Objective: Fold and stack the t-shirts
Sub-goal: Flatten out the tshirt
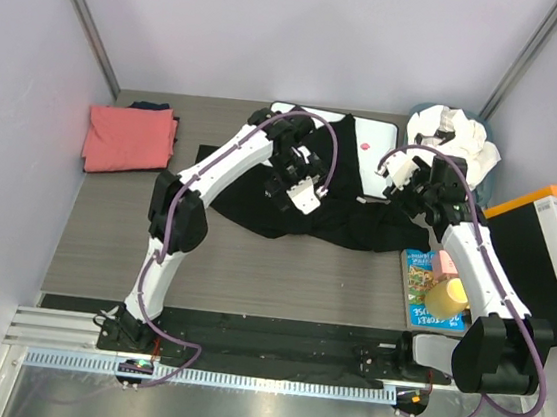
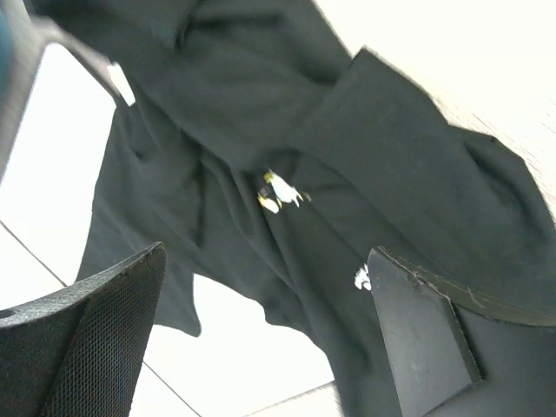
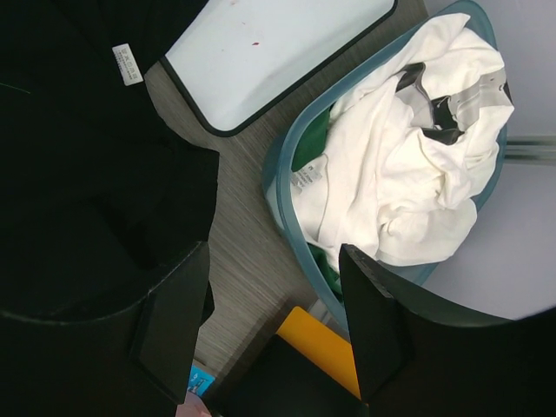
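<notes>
The black t-shirt lay spread and rumpled across the middle of the wooden surface in the top view, its far part draped over a white board with a black rim. A folded coral-pink t-shirt sat at the far left, well apart from it. White t-shirts were heaped in a basket at the far right corner. The left pincer hung over the black cloth, and the right pincer was above its right edge, near the basket. A colourful book with a yellow cup lay close to the right arm.

In the left wrist view, the left pincer stood wide open with nothing between its fingers. The black t-shirt lay creased below, small white print marks showing on it.

In the right wrist view, the right pincer was also open and empty. The black t-shirt, a white label on it, lay to the left, beside the board. The white t-shirts filled the blue-rimmed basket, over some green cloth.
</notes>
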Robot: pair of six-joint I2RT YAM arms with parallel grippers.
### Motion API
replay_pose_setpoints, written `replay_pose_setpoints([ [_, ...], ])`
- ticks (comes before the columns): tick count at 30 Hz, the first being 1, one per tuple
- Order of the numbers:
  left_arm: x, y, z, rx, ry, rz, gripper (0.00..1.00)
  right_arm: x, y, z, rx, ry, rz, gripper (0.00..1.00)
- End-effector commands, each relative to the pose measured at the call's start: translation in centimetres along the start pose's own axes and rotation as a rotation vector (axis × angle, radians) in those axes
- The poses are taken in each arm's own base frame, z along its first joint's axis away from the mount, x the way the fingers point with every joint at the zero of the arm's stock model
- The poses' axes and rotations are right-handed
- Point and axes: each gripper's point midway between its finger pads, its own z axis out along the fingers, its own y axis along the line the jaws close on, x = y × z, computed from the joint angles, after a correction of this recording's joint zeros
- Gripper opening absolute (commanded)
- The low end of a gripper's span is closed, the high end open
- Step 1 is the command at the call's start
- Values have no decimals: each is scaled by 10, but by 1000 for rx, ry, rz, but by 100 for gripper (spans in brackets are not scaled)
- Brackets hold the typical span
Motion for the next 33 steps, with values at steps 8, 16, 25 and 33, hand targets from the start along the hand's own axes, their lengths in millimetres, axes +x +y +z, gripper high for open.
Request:
replay_pose_setpoints([
  [8, -51, -67, 27, 283, -238, 225, 99, 1, 0, -7, 25, 4, 6, 66],
  [16, -51, -77, 49, 349, -275, 305, 93, 2, -1, -13, 46, 3, 29, 65],
  [25, -54, -85, 65, 389, -299, 308, 86, 3, 3, -22, 50, -1, 12, 64],
  [33, -47, -88, 69, 414, -278, 316, 64, 0, 3, -22, 47, -16, 36, 63],
])
